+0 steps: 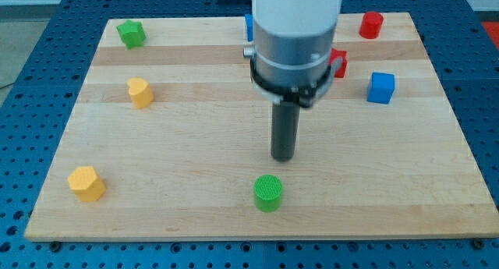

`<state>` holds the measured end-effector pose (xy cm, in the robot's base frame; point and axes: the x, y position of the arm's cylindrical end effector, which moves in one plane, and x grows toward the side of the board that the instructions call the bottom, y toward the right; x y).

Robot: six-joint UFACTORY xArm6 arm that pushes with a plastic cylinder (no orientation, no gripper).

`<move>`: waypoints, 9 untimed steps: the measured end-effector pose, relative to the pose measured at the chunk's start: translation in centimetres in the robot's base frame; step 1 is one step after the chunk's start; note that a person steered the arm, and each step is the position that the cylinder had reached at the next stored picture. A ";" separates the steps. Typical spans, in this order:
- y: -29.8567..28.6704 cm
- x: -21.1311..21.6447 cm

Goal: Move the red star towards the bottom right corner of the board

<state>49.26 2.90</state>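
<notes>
A red block, likely the red star, shows partly behind the arm's body at the view's upper right; its shape is mostly hidden. My tip rests on the board near the middle, well below and left of that red block. A green cylinder lies just below my tip. Another red block, rounded, sits near the view's top right edge.
A blue cube sits at the right. A blue block peeks out left of the arm at the top. A green star-like block is top left. Two yellow blocks lie on the left. The wooden board ends at all sides.
</notes>
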 end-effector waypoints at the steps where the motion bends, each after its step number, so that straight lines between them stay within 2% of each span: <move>1: 0.0 -5.9; 2: 0.0 -11.6; 3: 0.0 -14.7; 4: 2.6 -17.6; 5: 7.8 -20.7; 6: 14.0 -20.5; 7: 17.0 -18.7; 9: 9.0 -13.0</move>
<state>36.26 11.88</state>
